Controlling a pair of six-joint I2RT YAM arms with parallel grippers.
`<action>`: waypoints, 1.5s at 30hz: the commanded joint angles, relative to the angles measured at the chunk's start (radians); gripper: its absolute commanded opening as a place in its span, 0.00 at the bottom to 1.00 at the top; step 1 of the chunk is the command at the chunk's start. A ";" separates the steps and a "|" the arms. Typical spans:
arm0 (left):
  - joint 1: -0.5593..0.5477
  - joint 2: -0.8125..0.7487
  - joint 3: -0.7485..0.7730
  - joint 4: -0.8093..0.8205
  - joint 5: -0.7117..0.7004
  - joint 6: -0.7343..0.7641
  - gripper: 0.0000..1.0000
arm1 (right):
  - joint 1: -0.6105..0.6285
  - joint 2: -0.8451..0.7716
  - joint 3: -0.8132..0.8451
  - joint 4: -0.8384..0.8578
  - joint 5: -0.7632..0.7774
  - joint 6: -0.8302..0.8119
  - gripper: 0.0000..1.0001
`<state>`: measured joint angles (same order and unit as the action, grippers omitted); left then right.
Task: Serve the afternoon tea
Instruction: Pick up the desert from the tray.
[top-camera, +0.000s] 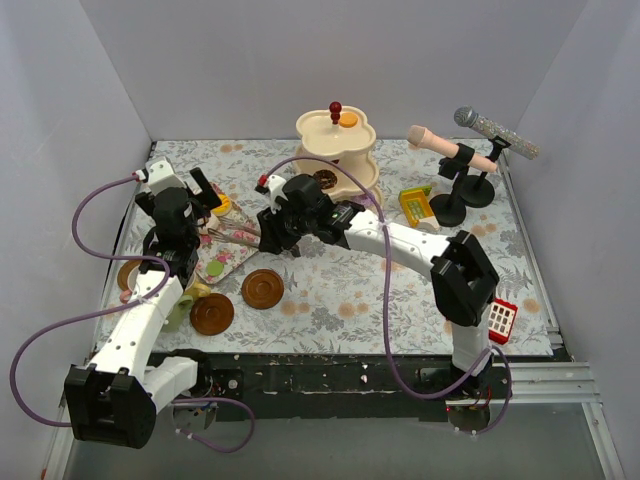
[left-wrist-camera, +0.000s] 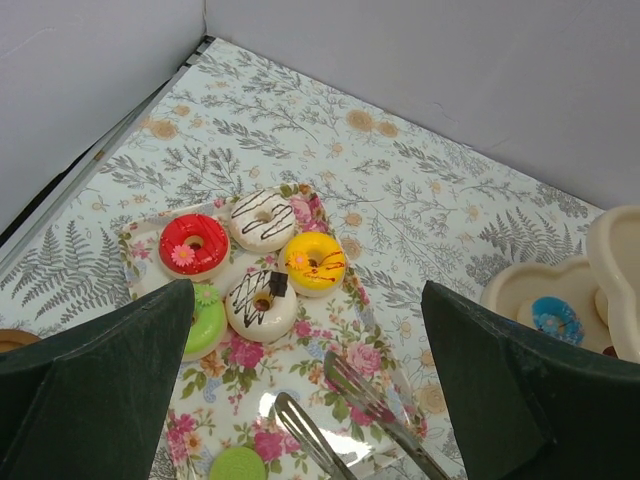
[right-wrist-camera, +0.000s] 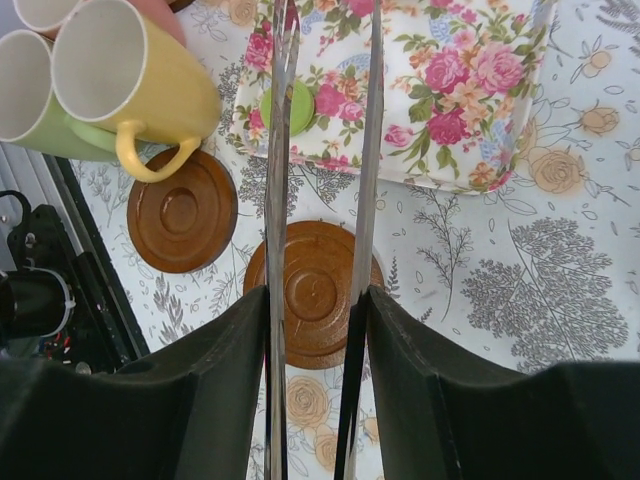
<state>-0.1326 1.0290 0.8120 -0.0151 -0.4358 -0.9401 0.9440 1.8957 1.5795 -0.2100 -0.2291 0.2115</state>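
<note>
Left gripper (left-wrist-camera: 305, 290) spread wide, 5 donuts (left-wrist-camera: 315, 262) below between jaws. Right gripper (right-wrist-camera: 315, 297) clasps tongs (right-wrist-camera: 368, 150) above saucer (right-wrist-camera: 318, 250).

Likely lab: white-walled robot booth (top-camera: 330, 60)

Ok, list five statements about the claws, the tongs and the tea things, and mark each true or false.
1. The right claw grips the metal tongs. True.
2. The left claw is shut on a donut. False: it is open and holds nothing.
3. The two brown saucers near the tongs carry cups. False: both are bare.
4. A yellow donut lies on the floral tray. True.
5. The top tier of the stand is empty. False: an orange piece sits by the red knob.
</note>
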 joint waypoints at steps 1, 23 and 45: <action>0.005 0.000 -0.004 0.009 0.015 -0.002 0.98 | 0.002 0.055 0.048 0.098 -0.036 0.031 0.51; 0.004 0.009 -0.008 0.038 0.048 0.001 0.98 | -0.030 0.261 0.155 0.090 -0.004 0.081 0.53; 0.002 0.008 -0.007 0.041 0.054 0.001 0.98 | -0.028 0.430 0.402 -0.031 -0.038 0.060 0.52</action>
<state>-0.1326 1.0428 0.8104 0.0093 -0.3897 -0.9417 0.9161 2.3005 1.9076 -0.2432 -0.2501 0.2817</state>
